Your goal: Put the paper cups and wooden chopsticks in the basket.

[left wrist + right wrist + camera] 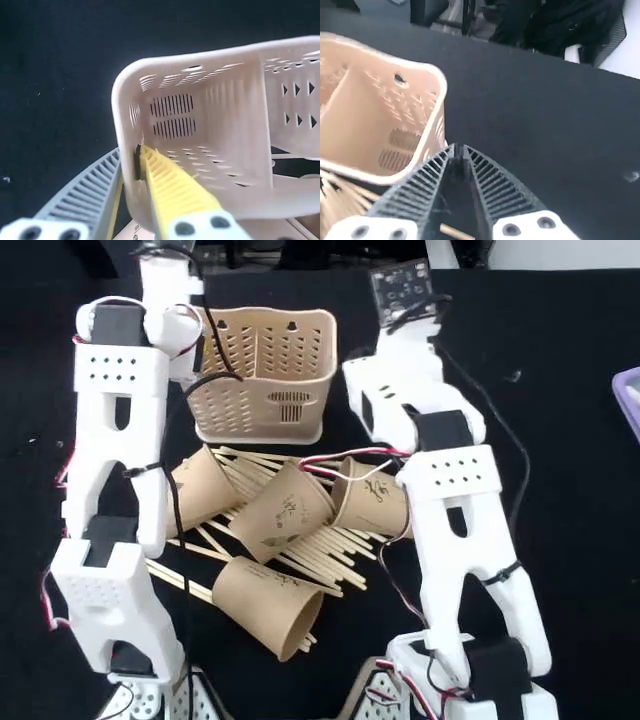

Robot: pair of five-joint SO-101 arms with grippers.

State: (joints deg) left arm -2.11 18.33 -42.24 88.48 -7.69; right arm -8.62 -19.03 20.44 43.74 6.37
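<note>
Black counter (560, 440) carries the basket (262, 380). The left claw (131, 162) is pinched on its wall, one finger inside, likely to steady it. The right claw (456, 150) hangs just beside the basket, closed on nothing. Four paper cups (285, 515) lie tipped across the wooden chopsticks (330, 558), pinning them, so the cups probably go first.

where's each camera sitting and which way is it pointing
High view: fixed above the table, looking down on the basket, paper cups and wooden chopsticks; the left arm and right arm show.
Left wrist view: on the left arm, looking along the left end effector, clamped on the basket's wall, into the basket.
Right wrist view: on the right arm, looking past the shut right end effector at the basket's outer corner and the table.
Shared: all three show the basket.
</note>
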